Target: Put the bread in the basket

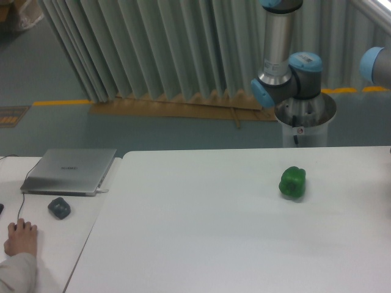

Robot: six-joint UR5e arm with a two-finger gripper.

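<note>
The bread and the basket are out of view. My gripper is out of the frame too; only the arm's base column (pixel 304 119), a blue-capped joint (pixel 287 82) and an upright silver link (pixel 278 36) show behind the table's far edge. Another blue joint (pixel 376 64) enters at the right border.
A glossy green pepper (pixel 292 182) sits on the white table (pixel 214 232) toward the right. On a second table at the left lie a closed laptop (pixel 69 170), a dark mouse (pixel 59 207) and a person's hand (pixel 20 238). Grey curtains (pixel 153 49) hang behind.
</note>
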